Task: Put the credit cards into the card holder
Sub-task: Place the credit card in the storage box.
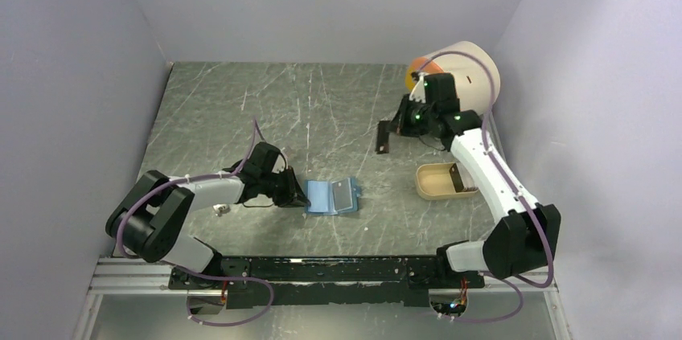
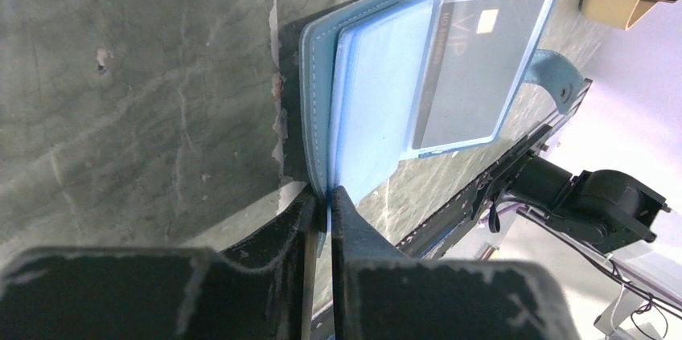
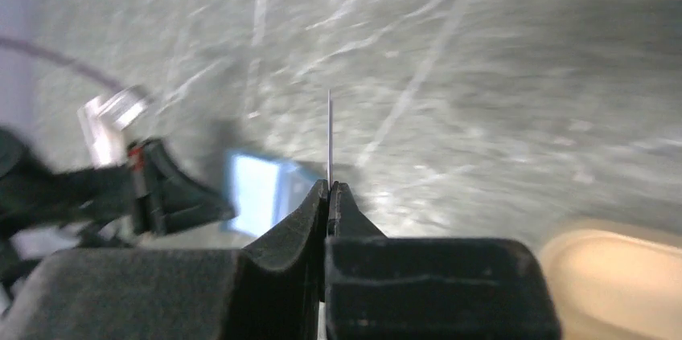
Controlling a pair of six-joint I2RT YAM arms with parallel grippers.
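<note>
The blue card holder (image 1: 332,195) lies open on the table, paler blue inside. In the left wrist view the holder (image 2: 366,91) has a black card (image 2: 474,67) in its clear right-hand sleeve. My left gripper (image 1: 297,193) is shut on the holder's left edge, with a thin blue leaf pinched between its fingertips (image 2: 328,203). My right gripper (image 1: 392,128) is raised over the table's far right and shut on a dark credit card (image 1: 384,138). That card shows edge-on (image 3: 329,135) between the right gripper's fingers (image 3: 330,189). The holder appears blurred (image 3: 253,191) below it.
A shallow tan tray (image 1: 434,182) sits right of the holder, with a dark thin piece (image 1: 459,178) at its right side. A big cream drum (image 1: 466,75) stands at the back right. A small white clip-like piece (image 1: 220,209) lies by the left arm.
</note>
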